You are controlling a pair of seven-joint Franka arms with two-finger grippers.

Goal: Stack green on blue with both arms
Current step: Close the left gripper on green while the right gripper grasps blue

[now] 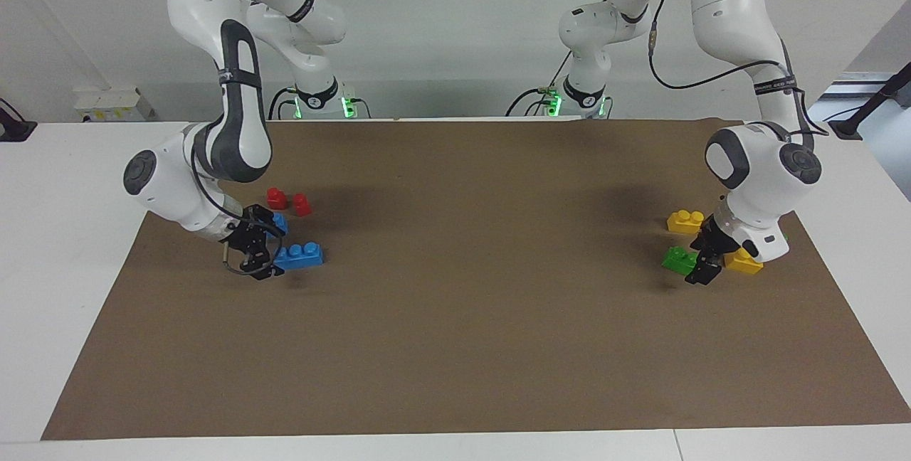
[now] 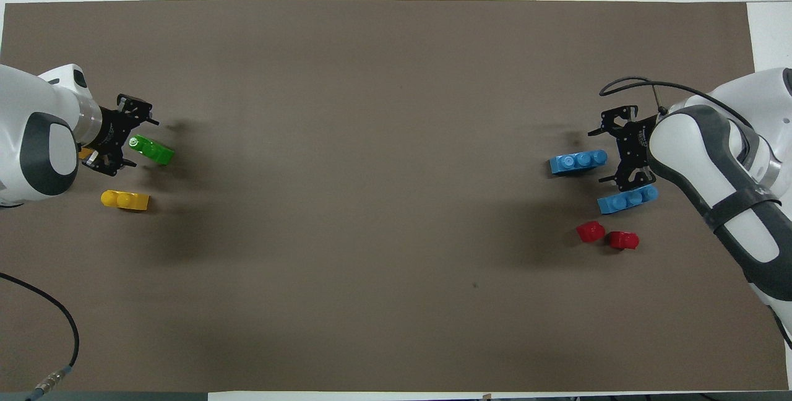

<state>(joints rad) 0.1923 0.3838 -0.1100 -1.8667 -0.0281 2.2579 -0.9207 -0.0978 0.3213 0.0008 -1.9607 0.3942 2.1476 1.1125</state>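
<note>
Your left pincer [image 1: 704, 262] sits low at the small bright green plastic two-stud brick [image 1: 680, 260], at the left arm's end of the brown paper-covered tabletop [image 1: 462, 347]. In the overhead view the green brick [image 2: 153, 150] lies slantwise, one end between the fingers and the rest pointing out toward the middle of the tabletop. The fingers bracket that end, but they are open, not pinching it but merely straddling it.

Take that green brick as your landmark: one yellow plastic two-stud brick [image 1: 685, 221] lies nearer the robots than it, and another yellow plastic brick [image 1: 744, 263] is just beside it, partly hidden by the wrist.

Well apart from the green brick, at the right arm's end, your right pincer [image 1: 257, 255] is at one end of the blue plastic three-stud brick [image 1: 299, 255]. Its long axis runs along the tabletop's length, pointing away from the pincer toward the middle. Those fingers are open too, not clamped on it. A second blue three-stud brick [image 2: 627, 199] lies just nearer the robots, with two small red plastic pieces [image 1: 288, 201] nearer again.

The coming move likely turns on this — each brick projects inward from its own pincer, so the two must meet mid-tabletop, green above blue.
</note>
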